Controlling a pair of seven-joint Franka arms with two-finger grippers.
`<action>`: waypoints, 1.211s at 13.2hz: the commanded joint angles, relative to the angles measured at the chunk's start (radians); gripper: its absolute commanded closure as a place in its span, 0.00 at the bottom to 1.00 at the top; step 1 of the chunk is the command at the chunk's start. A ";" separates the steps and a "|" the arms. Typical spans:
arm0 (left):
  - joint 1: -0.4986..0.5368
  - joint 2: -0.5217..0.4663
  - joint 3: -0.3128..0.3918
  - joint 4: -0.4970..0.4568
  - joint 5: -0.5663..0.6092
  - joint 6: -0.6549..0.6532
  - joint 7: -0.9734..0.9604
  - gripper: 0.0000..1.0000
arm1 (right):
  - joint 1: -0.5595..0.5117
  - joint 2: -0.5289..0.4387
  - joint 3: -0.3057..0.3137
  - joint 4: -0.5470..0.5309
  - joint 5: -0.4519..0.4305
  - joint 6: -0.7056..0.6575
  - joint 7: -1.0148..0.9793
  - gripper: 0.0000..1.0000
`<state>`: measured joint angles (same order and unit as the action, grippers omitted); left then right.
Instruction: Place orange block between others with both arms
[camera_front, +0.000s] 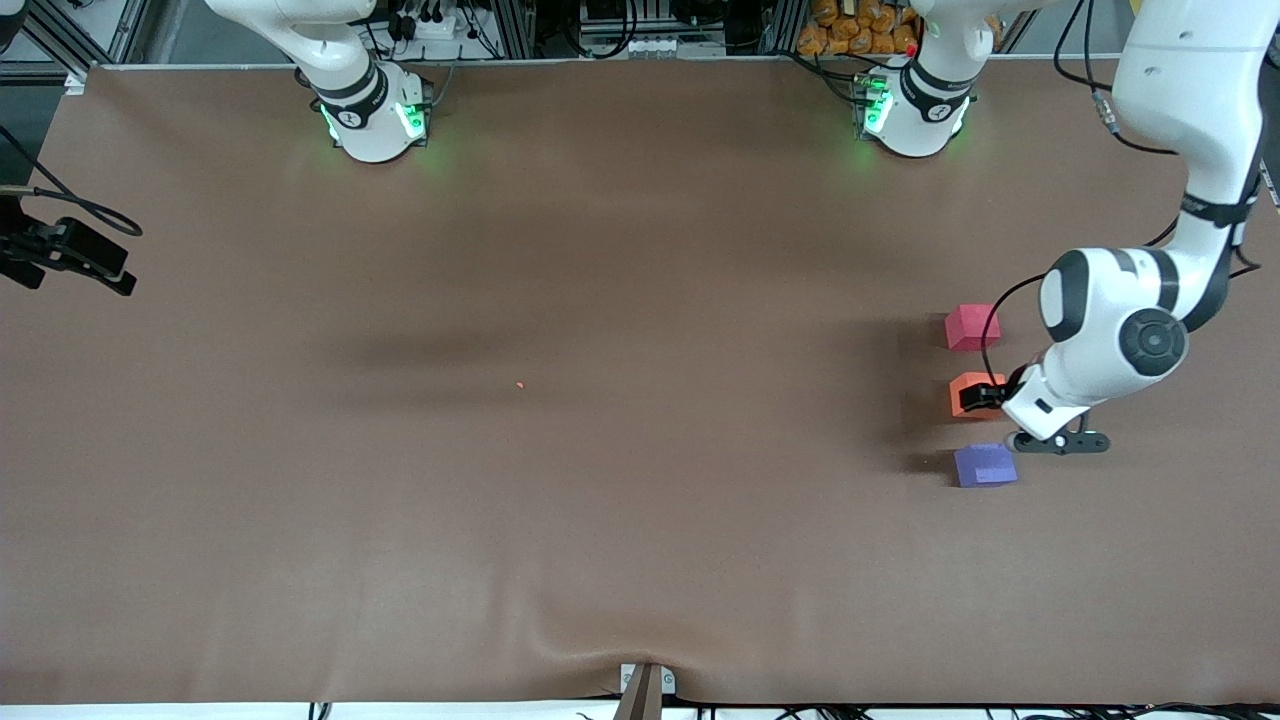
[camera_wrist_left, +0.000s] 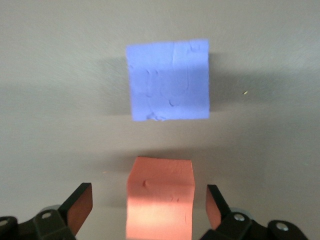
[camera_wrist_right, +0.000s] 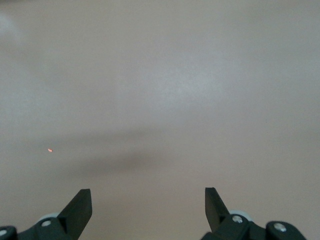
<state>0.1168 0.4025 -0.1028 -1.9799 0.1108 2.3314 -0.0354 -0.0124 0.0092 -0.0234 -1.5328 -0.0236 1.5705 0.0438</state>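
Note:
The orange block (camera_front: 963, 400) (camera_wrist_left: 160, 200) rests on the table between the pinkish-red cube (camera_front: 972, 327), farther from the front camera, and the purple cube (camera_front: 985, 466) (camera_wrist_left: 169, 80), nearer to it. All three lie in a row toward the left arm's end of the table. My left gripper (camera_front: 982, 396) (camera_wrist_left: 147, 202) is low at the orange block and open; its fingers (camera_wrist_left: 80, 205) are above the block. My right gripper (camera_wrist_right: 148, 200) is open and holds nothing, over bare table; the right arm waits, its hand at the left edge of the front view.
A tiny orange speck (camera_front: 520, 384) (camera_wrist_right: 50, 149) lies mid-table. My black right gripper (camera_front: 70, 255) juts in at the right arm's end. A small bracket (camera_front: 645, 685) sits at the table's front edge. The brown table cover (camera_front: 600, 520) is wide and flat.

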 joint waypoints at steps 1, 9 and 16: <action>0.012 -0.092 -0.011 0.044 0.007 -0.122 -0.001 0.00 | 0.003 -0.015 0.002 0.000 -0.006 -0.052 -0.008 0.00; 0.004 -0.172 -0.015 0.329 -0.059 -0.490 -0.004 0.00 | 0.009 -0.027 0.005 0.005 0.018 -0.104 -0.012 0.00; 0.003 -0.194 -0.029 0.559 -0.069 -0.766 0.008 0.00 | 0.008 -0.031 0.005 0.008 0.018 -0.110 -0.013 0.00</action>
<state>0.1160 0.2158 -0.1215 -1.4718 0.0633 1.6370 -0.0365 -0.0056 -0.0103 -0.0188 -1.5284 -0.0167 1.4740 0.0376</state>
